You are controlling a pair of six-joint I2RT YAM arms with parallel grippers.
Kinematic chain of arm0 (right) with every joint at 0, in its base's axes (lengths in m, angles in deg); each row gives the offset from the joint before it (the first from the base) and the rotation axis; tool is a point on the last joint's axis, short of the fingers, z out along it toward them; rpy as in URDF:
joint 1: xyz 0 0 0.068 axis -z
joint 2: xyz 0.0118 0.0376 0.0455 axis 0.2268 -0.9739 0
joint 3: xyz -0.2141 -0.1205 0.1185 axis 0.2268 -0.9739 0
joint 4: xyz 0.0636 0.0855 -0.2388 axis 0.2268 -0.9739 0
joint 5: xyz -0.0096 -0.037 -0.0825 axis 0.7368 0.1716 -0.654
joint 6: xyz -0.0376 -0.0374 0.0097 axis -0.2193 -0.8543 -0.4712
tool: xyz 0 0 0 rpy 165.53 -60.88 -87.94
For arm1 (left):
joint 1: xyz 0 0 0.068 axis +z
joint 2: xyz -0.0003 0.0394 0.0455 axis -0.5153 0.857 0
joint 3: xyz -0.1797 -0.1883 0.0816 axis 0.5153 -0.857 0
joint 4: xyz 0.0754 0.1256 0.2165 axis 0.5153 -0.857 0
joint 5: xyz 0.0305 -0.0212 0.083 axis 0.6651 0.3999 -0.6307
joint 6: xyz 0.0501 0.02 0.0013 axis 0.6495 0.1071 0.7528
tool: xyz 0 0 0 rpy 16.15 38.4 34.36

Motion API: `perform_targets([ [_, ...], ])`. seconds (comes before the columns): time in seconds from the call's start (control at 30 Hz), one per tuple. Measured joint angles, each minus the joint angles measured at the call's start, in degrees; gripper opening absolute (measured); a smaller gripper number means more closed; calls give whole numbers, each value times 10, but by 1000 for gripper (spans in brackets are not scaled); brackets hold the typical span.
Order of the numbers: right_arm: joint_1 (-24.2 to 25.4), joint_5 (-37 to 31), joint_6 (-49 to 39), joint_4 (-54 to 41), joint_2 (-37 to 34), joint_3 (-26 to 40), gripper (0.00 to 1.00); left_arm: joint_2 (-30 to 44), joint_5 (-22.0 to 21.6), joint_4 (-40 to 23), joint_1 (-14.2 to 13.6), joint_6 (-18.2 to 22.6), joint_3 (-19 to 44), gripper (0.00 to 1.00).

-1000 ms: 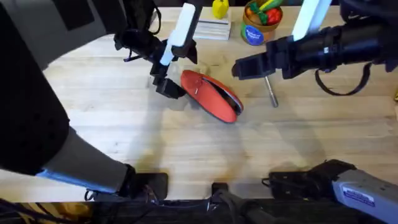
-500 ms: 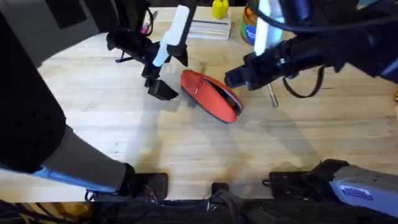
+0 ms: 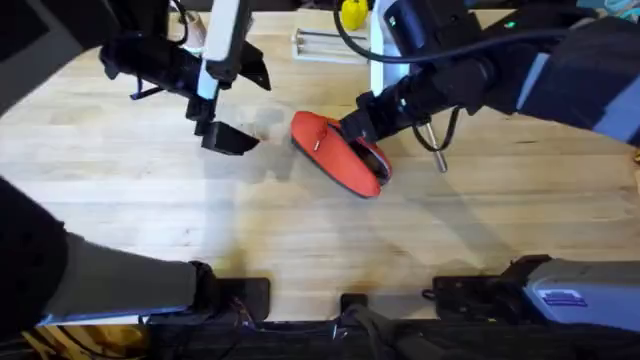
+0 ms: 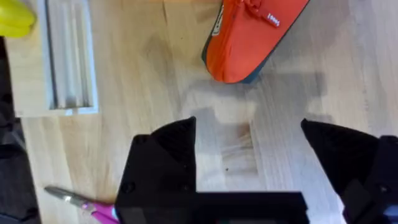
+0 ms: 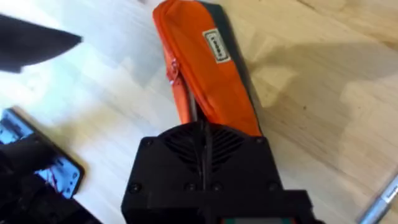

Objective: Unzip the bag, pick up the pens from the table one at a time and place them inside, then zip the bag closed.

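At mid-counter, the bag (image 3: 338, 152) lies unzipped — spreading its mouth wider is the step in hand.
Right tool (image 3: 352, 128) sits over it, grip unclear; left tool (image 4: 249, 146) hovers spread beside. Next: go for the pen.

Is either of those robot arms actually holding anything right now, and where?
Left tool is open, holding nothing. Right tool is down at the bag, but whether it grips cannot be told.

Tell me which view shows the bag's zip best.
The right wrist view: the zip runs along the bag, close up. Overhead shows the bag whole but small; the left wrist view catches one end.
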Motion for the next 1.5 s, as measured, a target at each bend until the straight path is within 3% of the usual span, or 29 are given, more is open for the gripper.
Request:
perform_targets([
  [0.13, -1, -12, 4, 29, -23, 0, 33, -13, 6, 0, 13, 8, 0, 993],
  [0.37, -5, -38, 20, 61, -75, 3, 48, -13, 8, -1, 13, 12, 0, 993],
  [0.43, -10, -40, 20, 62, -78, 3, 258, -13, 8, -1, 13, 13, 0, 993],
  [0.57, -28, -43, 19, 65, -78, 4, 837, -13, 8, -1, 13, 14, 0, 993],
  [0.6, -32, -44, 18, 66, -78, 4, 952, -13, 8, -1, 13, 14, 0, 993],
  [0.63, -34, -47, 19, 66, -78, 4, 985, -13, 8, -1, 13, 14, 0, 993],
  [0.93, -35, -59, 10, 58, -65, 4, 998, -13, 8, -2, 13, 14, 0, 993],
  [1.13, -20, -109, 1, 39, 46, 4, 997, -13, 8, -9, 13, 14, 0, 994],
  [1.33, 51, -223, -1, -46, 158, 5, 998, -13, 8, -12, 13, 14, 0, 994],
  [1.5, 141, -237, 0, -76, 153, 4, 998, -13, 8, -12, 13, 14, 0, 994],
])
